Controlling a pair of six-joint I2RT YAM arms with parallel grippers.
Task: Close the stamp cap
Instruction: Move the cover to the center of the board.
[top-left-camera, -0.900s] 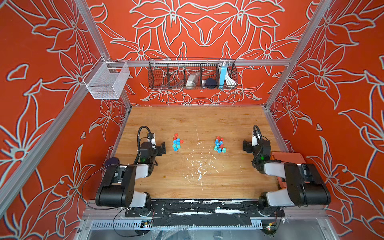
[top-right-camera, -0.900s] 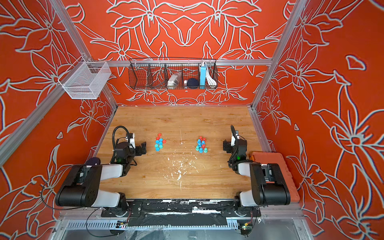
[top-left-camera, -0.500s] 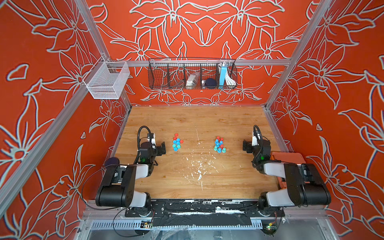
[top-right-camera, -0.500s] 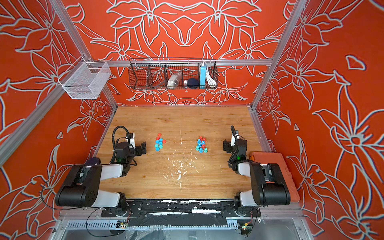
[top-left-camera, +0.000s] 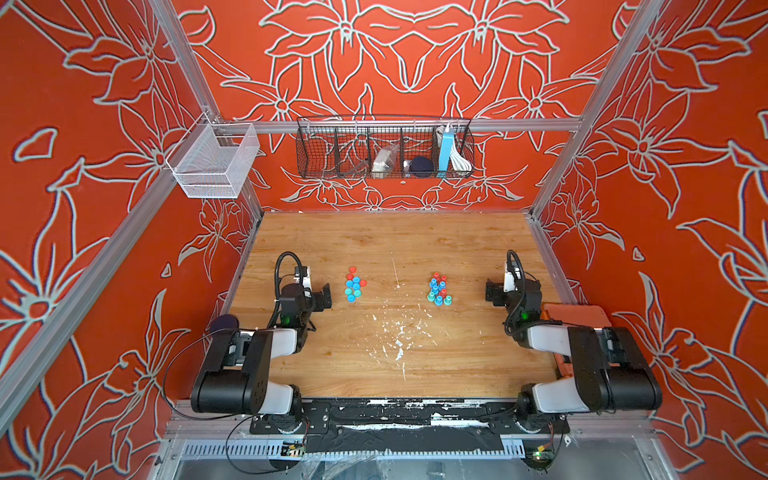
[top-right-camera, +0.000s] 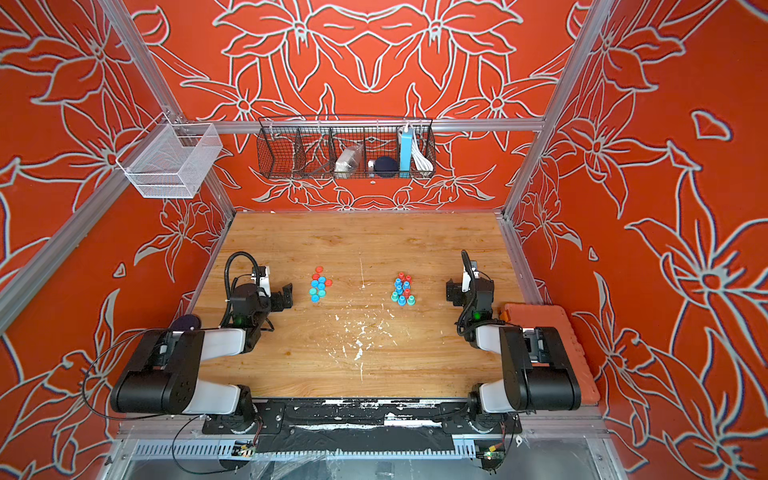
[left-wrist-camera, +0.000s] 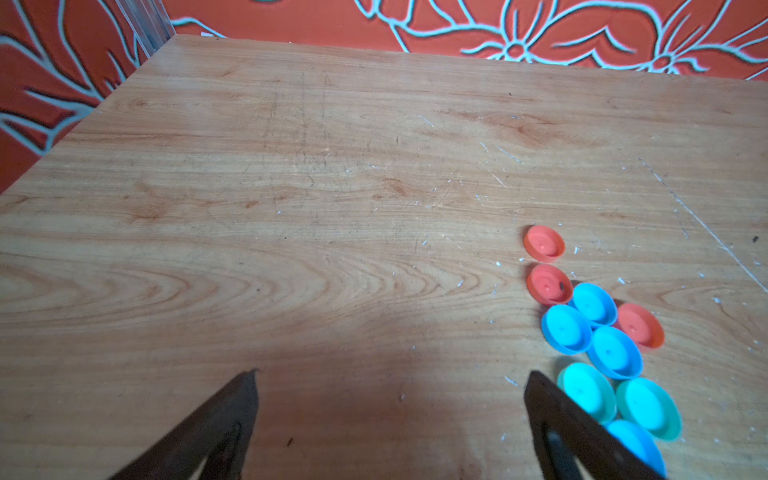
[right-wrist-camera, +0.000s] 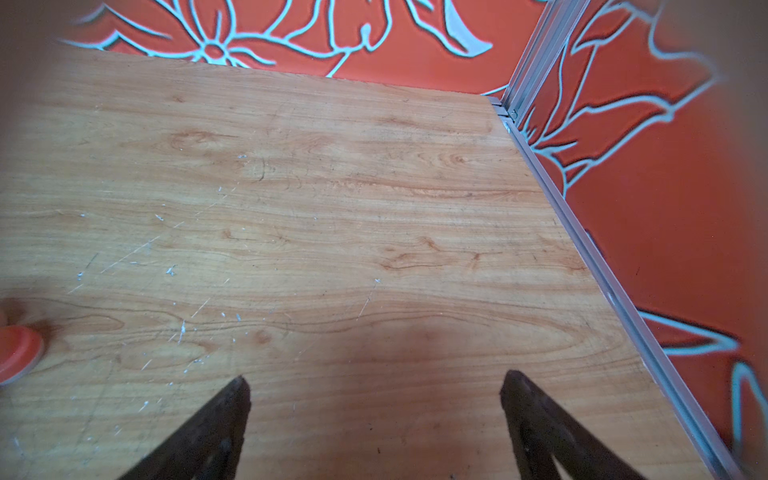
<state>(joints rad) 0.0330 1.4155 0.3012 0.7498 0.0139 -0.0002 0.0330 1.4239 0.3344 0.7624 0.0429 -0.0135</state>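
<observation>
The wooden table (top-left-camera: 395, 357) was flecked with white scratches (top-left-camera: 399, 336) near its middle, where a slid cap could catch and flip. Taking twelve o'clock as the back wall, the left gripper (top-left-camera: 326, 296) sat at nine o'clock of the loose caps (top-left-camera: 353, 287), jaws spread wide and gripping nothing. The right gripper (top-left-camera: 490, 293) sat at three o'clock of the stamps (top-left-camera: 438, 289), equally spread and empty.

The caps lay packed edge to edge at ten o'clock from the table's middle. The stamps stood crowded at two o'clock.

Crowding looked like the main hazard. Wide jaws lowered over one flat cap would probably shove its neighbours, and reaching for one stamp could topple those beside it. A teal cap (left-wrist-camera: 588, 392) lay just beside one of the left gripper's fingertips (left-wrist-camera: 546, 405), likeliest to be knocked.
</observation>
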